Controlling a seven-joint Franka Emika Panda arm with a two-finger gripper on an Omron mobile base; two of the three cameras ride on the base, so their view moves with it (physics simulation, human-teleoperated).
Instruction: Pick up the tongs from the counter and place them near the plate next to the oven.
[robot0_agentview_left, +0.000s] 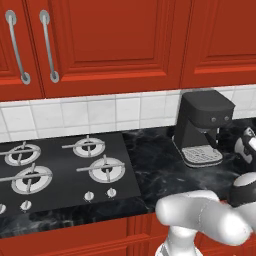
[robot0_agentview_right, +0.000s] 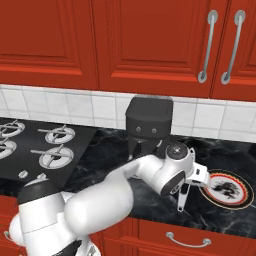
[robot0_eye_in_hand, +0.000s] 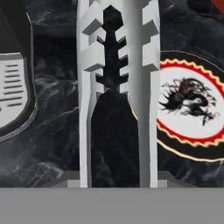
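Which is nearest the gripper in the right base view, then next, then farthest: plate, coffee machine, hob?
1. Plate: just right of the gripper, which holds the tongs.
2. Coffee machine: behind it, to the left.
3. Hob: far left on the counter.

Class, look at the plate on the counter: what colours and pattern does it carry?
The plate has a black outer band, a red-orange scalloped ring, and a pale centre with a dark dragon-like figure; clearest in the hand view.
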